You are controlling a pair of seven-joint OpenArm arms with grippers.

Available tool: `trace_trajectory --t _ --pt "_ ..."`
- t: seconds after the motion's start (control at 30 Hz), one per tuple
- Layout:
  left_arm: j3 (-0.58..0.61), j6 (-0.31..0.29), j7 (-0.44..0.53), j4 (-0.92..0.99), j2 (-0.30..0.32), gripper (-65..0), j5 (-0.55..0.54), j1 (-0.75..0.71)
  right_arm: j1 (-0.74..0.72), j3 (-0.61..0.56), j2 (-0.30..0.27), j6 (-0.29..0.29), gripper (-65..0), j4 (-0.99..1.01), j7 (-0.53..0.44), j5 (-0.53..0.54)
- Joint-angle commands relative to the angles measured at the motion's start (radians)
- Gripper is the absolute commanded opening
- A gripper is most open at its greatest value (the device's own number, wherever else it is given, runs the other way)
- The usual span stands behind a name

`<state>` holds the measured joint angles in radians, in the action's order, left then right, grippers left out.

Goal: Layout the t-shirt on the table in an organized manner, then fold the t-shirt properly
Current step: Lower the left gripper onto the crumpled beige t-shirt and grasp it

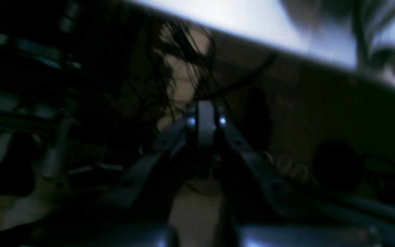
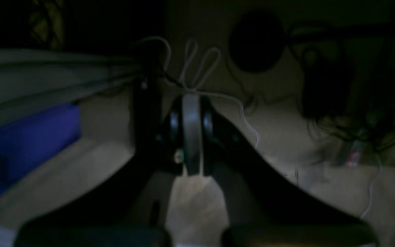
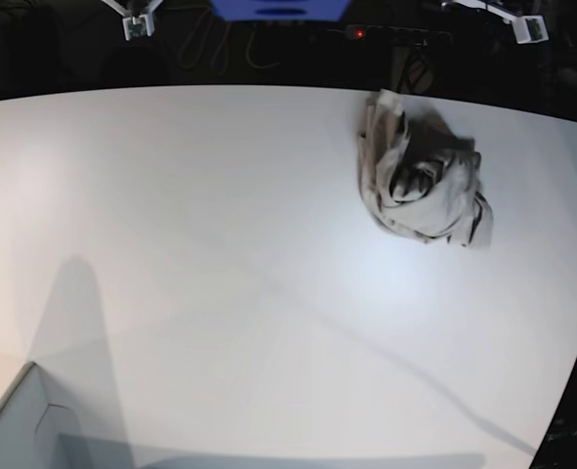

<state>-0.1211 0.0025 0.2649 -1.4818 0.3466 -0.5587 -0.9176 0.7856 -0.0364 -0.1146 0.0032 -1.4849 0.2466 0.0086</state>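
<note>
We found the t-shirt [image 3: 423, 181] crumpled in a loose heap of light beige-grey folds with darker creases, lying on the far right part of the table [image 3: 220, 264], near its far edge. The left gripper [image 1: 206, 118] and the right gripper [image 2: 191, 133] each had their jaws pressed together on nothing, raised well away from the garment over dim surroundings.
</note>
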Motion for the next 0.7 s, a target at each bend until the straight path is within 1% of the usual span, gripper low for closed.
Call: trace_trajectory --t 0.0,0.1,0.2,0.23,0.27,0.33,0.43,0.57,0.63,0.67 --pt "-0.019 -0.005 0.032 -0.047 0.009 -65.0 -0.002 -0.019 0.001 0.031 -0.006 0.001 -65.0 -0.033 0.015 0.001" --pt "-0.067 -0.005 0.032 -0.132 0.002 -65.0 -0.004 -0.033 -0.018 0.079 0.010 0.002 -65.0 -0.109 0.093 0.001" --pt "-0.102 -0.005 0.032 -0.178 -0.021 -65.0 -0.004 -0.034 -0.015 0.096 0.008 0.005 -65.0 -0.187 0.104 0.000" --pt "-0.111 -0.005 0.032 -0.191 -0.031 -65.0 -0.004 -0.031 -0.015 0.097 0.008 0.011 -65.0 -0.213 0.112 -0.002" --pt "-0.127 -0.005 0.032 -0.199 -0.042 -65.0 -0.004 -0.031 -0.013 0.103 0.006 0.030 -65.0 -0.240 0.121 -0.002" --pt "-0.151 -0.005 0.032 -0.214 -0.050 -65.0 -0.001 -0.021 -0.013 0.120 0.008 0.111 -65.0 -0.291 0.144 -0.002" --pt "-0.164 -0.003 0.030 -0.227 -0.047 -65.0 -0.004 0.036 -0.019 0.172 0.023 0.272 -65.0 -0.369 0.152 0.001" --pt "-0.164 -0.005 0.017 -0.201 -0.045 -64.9 -0.004 0.116 -0.065 0.238 0.106 0.433 -65.0 -0.418 0.145 0.003" --pt "-0.164 -0.002 -0.054 -0.193 -0.045 -64.1 -0.004 0.165 -0.102 0.273 0.146 0.512 -65.0 -0.423 0.147 0.003" --pt "-0.164 -0.002 -0.098 -0.188 -0.050 -62.1 -0.004 0.194 -0.119 0.289 0.164 0.541 -65.0 -0.423 0.147 0.003"
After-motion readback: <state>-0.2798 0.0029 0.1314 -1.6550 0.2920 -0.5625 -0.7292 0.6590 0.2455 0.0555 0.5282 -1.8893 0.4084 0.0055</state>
